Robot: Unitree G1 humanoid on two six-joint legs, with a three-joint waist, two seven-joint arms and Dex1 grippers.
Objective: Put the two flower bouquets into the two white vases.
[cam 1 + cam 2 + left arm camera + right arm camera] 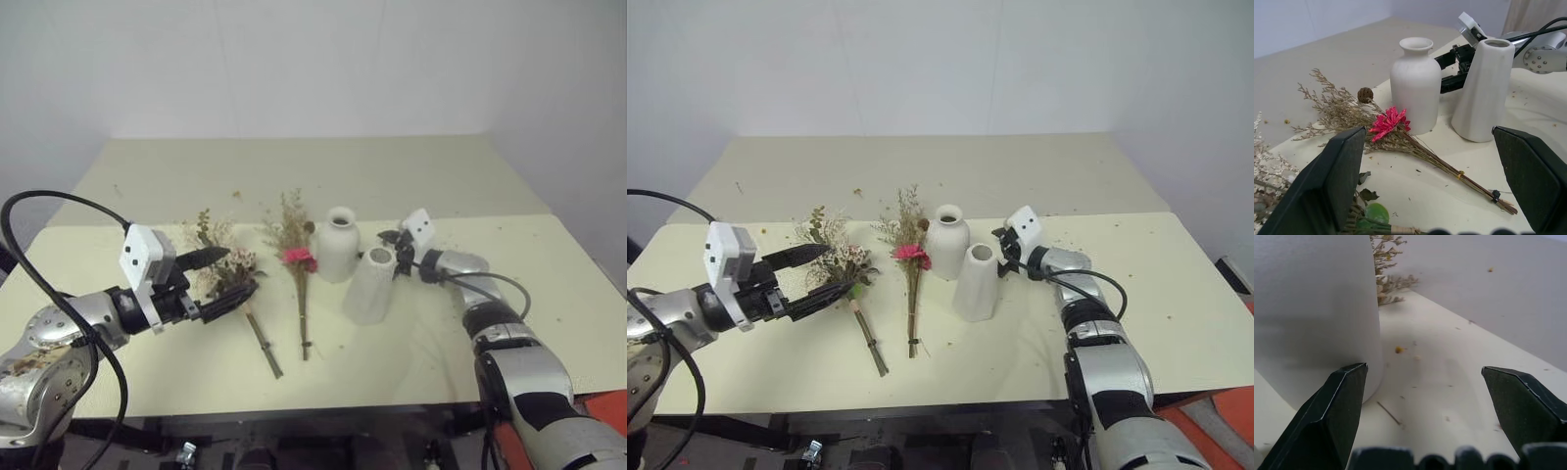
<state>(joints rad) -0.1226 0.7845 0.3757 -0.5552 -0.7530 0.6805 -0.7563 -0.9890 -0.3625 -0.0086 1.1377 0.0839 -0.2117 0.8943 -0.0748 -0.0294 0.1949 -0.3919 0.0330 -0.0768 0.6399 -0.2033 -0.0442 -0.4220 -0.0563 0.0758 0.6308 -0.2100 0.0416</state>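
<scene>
Matt white ceramic vases (339, 245)

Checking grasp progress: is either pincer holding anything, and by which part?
Nothing is held. The left pincer stands open over the cream-white leafy bouquet; the right pincer is open beside the tall tapered white ceramic vase.

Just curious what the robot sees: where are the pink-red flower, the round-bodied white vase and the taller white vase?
Pink-red daisy flower (299, 257), left eye view, bloom.
Squat round-bodied white vase (338, 250), left eye view, belly.
Taller tapered white vase (370, 287), left eye view, side wall.
</scene>
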